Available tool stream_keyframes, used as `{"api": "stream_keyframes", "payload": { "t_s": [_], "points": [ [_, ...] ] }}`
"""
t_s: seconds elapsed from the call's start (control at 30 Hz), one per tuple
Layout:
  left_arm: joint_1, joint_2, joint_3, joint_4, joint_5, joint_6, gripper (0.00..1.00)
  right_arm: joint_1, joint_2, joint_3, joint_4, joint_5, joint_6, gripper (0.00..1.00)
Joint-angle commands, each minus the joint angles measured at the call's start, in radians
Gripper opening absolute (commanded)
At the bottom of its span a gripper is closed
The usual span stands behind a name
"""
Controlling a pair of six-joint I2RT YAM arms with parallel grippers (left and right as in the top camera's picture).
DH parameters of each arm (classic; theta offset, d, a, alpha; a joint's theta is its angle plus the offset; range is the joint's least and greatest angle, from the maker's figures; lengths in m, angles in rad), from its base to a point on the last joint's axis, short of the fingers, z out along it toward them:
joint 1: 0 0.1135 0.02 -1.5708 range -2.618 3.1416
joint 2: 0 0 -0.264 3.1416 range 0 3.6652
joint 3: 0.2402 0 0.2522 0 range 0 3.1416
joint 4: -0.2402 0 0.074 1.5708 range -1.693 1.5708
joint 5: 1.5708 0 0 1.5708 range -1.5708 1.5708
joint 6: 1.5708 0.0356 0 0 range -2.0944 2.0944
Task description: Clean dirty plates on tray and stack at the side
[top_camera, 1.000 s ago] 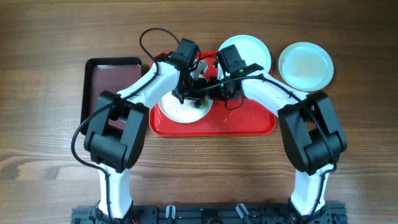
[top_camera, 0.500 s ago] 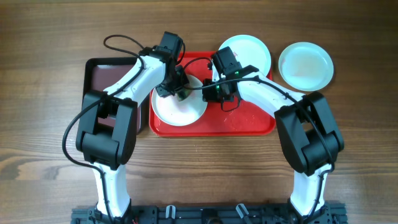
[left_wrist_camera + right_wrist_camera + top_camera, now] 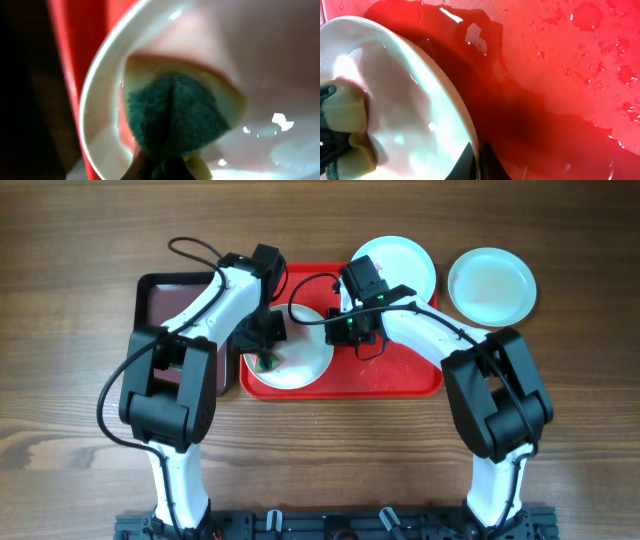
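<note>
My left gripper (image 3: 159, 169) is closed on a sponge (image 3: 175, 112), pressed into the plate (image 3: 303, 362) at the left end of the tray (image 3: 400, 377). My right gripper (image 3: 479, 161) pinches this plate's rim. A second plate (image 3: 400, 260) sits at the tray's far right corner.

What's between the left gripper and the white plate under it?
A green-topped yellow sponge, clamped in the left gripper and pressed on the plate, clearest in the left wrist view.

Bench (image 3: 80, 430): brown wood.
Red tray (image 3: 400, 380): under right hand (image 3: 345, 332).
Dark tray (image 3: 165, 305): just left of left hand (image 3: 268, 352).
Mint plate (image 3: 491, 285): well right of right hand.
</note>
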Motion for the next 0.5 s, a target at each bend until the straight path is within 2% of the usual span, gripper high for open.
{"api": "stream_keyframes", "payload": {
  "t_s": [0.0, 0.23, 0.47],
  "points": [
    [-0.021, 0.03, -0.033, -0.004, 0.158, 0.253, 0.04, -0.013, 0.021, -0.002, -0.003, 0.036, 0.013, 0.04],
    [-0.098, 0.03, -0.033, 0.055, 0.195, 0.275, 0.04, -0.039, 0.021, -0.002, -0.003, -0.026, 0.005, 0.04],
    [-0.127, 0.03, -0.033, 0.249, 0.337, 0.239, 0.04, -0.054, 0.021, -0.002, -0.01, -0.047, 0.004, 0.04]
  ]
}}
